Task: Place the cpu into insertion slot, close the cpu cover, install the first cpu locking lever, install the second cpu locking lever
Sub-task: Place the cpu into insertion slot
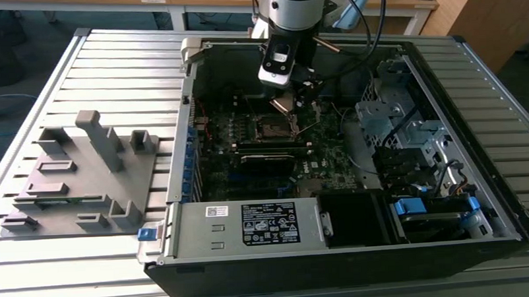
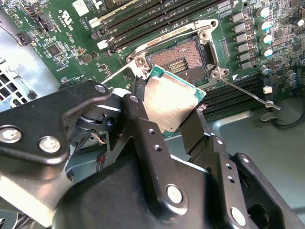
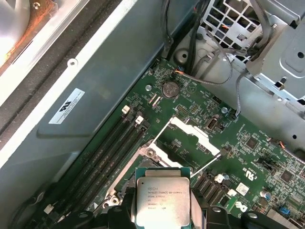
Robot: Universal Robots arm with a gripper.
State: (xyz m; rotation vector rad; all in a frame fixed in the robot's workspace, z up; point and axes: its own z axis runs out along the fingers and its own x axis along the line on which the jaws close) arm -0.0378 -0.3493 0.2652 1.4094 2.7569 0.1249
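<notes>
Near the empty insertion slot (image 2: 183, 56) the pincer (image 2: 169, 107) is clamped on the cpu (image 2: 177, 95); seating, covering and locking remain.

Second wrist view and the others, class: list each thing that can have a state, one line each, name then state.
cpu: gripped, held above the board near the slot, not seated.
gripper: shut on the cpu.
slot: empty, contacts bare.
cover: swung open.
lever: unlatched, swung away from the slot.
case: side open.

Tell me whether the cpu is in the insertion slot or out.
Out: the end effector grips the cpu, and the insertion slot lies bare, its pins showing.
</notes>
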